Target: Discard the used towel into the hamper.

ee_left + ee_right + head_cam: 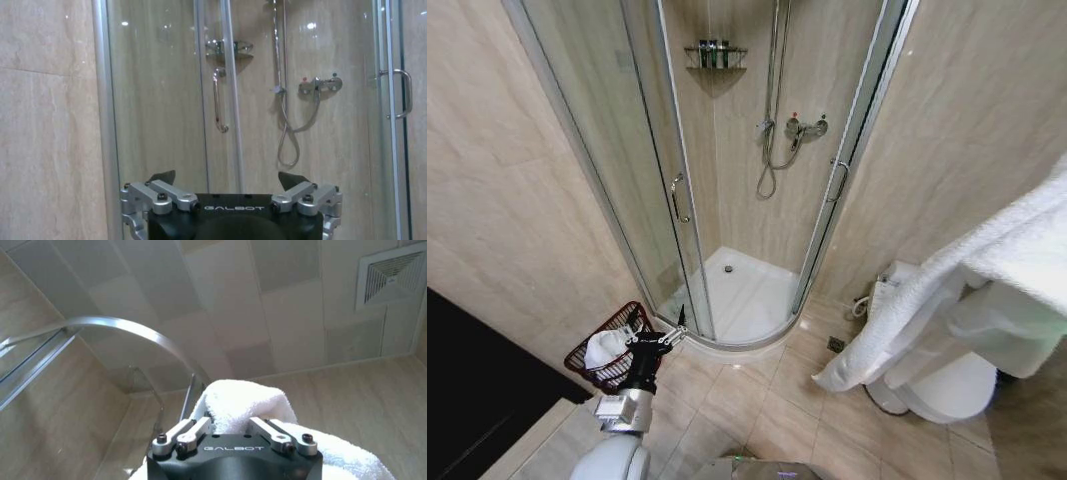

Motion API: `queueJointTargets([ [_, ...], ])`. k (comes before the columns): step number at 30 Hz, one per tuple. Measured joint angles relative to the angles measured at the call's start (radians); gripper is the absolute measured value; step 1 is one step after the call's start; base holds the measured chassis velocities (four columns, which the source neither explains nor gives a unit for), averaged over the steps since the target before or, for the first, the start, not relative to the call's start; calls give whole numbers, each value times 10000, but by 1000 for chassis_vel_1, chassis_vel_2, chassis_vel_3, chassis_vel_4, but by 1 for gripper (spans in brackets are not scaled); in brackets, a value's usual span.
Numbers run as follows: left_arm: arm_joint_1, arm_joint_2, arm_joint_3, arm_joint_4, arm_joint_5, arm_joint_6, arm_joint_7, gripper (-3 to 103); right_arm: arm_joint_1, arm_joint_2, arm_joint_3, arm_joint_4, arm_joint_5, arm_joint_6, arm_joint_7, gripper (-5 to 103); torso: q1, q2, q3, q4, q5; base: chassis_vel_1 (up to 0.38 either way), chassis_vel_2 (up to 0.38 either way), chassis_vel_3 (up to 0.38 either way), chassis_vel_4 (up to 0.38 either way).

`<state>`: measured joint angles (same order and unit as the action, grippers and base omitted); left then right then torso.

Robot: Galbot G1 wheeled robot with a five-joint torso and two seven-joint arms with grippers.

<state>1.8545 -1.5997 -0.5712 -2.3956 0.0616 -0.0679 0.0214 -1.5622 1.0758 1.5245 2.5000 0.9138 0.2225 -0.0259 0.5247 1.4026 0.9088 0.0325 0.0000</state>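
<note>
The white towel hangs high at the right, close to my head camera, draping down toward the floor. My right gripper points up at the ceiling and is shut on a fold of the towel. The hamper, a dark reddish-brown open-weave basket, stands on the floor at the lower left against the wall, with a white cloth inside. My left gripper hovers just by the hamper's right rim. Its fingers stand apart and hold nothing, facing the shower glass.
A curved glass shower cabin fills the corner ahead, its white tray on the floor. A white toilet stands at the lower right under the towel. Tiled floor lies between hamper and toilet.
</note>
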Motion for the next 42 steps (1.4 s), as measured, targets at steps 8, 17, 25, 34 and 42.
queueJointTargets([
  [8,0,0,0,1,0,0,0,100,5,19,-18,0,0,5,-32,14,-7,-21,-10,0,0,0,0,0,0],
  [17,0,0,0,1,0,0,0,100,12,31,-19,0,-3,19,-69,14,-29,-66,-35,-1,0,0,0,0,0],
  [25,0,0,0,1,0,0,0,100,16,33,-9,0,-3,23,-71,14,-45,-99,-53,0,0,64,69,71,62],
  [34,0,-1,0,1,0,0,0,100,7,24,44,0,13,25,-64,14,-55,-121,-66,4,0,93,83,93,87],
  [42,0,0,0,0,0,0,0,100,-16,38,61,1,27,25,-60,14,-61,-132,-72,-1,1,15,12,11,10],
])
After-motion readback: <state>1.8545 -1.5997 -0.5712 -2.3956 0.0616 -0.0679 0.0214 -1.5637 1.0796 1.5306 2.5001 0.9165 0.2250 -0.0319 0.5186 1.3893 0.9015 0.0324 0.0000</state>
